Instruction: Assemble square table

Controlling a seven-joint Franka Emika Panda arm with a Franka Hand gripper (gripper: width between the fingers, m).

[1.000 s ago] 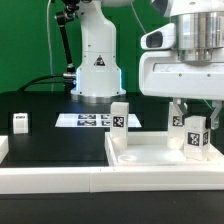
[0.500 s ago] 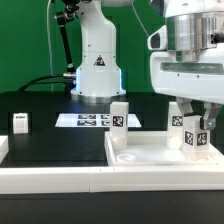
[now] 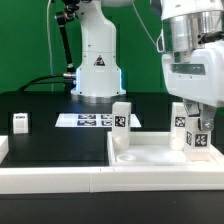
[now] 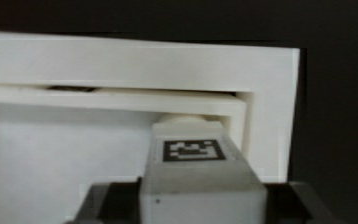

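Note:
The square table's white slab (image 3: 150, 158) lies at the exterior view's right, raised rim up. My gripper (image 3: 197, 128) is shut on a white tagged leg (image 3: 198, 142) and holds it upright over the slab's right end. In the wrist view the leg (image 4: 194, 150) sits between my dark fingers (image 4: 115, 200), and my gripper (image 4: 202, 208) is above the slab (image 4: 123, 60). A second leg (image 3: 120, 117) stands upright at the slab's far left corner. Another tagged white piece (image 3: 178, 118) shows just behind the held leg. A third leg (image 3: 20, 122) lies on the black surface at the left.
The marker board (image 3: 85, 120) lies flat behind the slab, in front of the robot base (image 3: 97, 70). A long white rail (image 3: 50, 180) borders the black surface along the front. A green wall stands behind.
My gripper has turned in place. The held leg is still in the same place, but the slab and the leg at its far left corner have shifted slightly to the right.

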